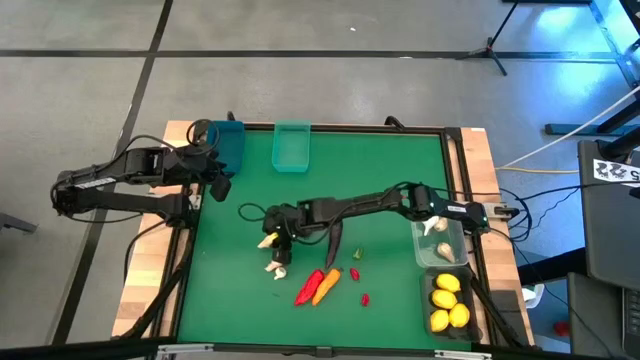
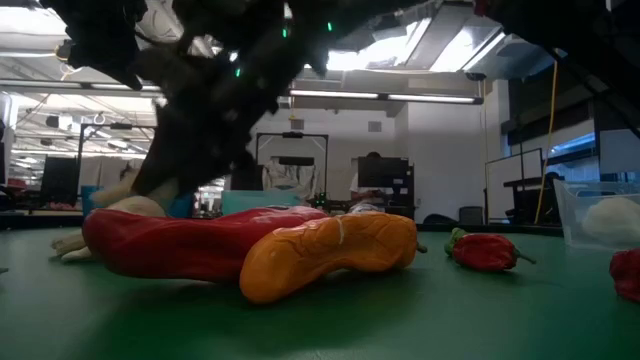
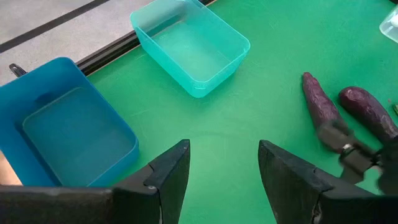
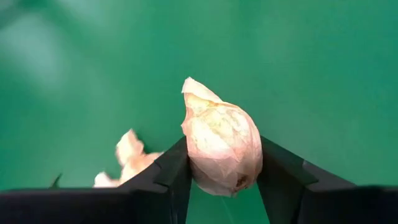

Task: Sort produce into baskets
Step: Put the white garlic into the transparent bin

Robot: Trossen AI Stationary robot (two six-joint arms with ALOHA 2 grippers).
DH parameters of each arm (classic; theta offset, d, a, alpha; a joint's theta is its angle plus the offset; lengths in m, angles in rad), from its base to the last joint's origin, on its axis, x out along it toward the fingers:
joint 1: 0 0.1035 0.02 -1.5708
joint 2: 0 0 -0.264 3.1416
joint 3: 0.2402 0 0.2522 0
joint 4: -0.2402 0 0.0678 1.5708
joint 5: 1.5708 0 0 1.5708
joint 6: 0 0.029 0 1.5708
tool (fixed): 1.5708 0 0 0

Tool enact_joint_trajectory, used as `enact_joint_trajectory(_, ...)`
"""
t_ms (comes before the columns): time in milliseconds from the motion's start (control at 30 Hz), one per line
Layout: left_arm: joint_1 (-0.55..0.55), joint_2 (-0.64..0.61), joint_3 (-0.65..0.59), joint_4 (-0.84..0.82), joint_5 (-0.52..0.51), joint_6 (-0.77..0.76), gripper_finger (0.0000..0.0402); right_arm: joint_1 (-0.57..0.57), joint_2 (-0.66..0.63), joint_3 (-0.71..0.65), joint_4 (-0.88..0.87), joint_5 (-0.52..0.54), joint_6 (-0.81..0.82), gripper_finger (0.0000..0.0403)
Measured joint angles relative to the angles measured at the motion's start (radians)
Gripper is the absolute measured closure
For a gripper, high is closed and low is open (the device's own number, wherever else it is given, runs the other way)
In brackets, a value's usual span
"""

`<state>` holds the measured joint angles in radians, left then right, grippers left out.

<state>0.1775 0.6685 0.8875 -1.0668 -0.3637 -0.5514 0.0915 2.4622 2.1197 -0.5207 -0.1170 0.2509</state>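
My right gripper (image 4: 224, 171) pinches a garlic bulb (image 4: 222, 144) snugly — bound for the clear bin (image 1: 440, 252); left gripper (image 3: 224, 168) waits part-open, empty.

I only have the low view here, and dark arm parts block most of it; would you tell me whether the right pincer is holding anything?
Observer: Yes, the right pincer grips a garlic bulb between both fingers.
Operator: Thank you. Are any bins empty?
Observer: The blue bin and the teal bin both hold nothing, as the left wrist view shows.
Operator: And where is the left arm?
Observer: The left pincer is open and holds nothing, waiting beside the blue bin at the table's far left corner.
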Motion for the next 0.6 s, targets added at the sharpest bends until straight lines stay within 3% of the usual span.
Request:
enact_joint_trajectory(267, 0.000, 0.000, 0.000, 0.000, 0.000, 0.000, 0.0217, -0.008, -0.012, 0.238, -0.474, -0.008, -0.149, 0.0249)
enact_joint_trajectory(600, 0.000, 0.000, 0.000, -0.009, 0.000, 0.003, 0.0217, -0.001, -0.296, 0.045, -0.759, 0.000, -0.147, 0.0249)
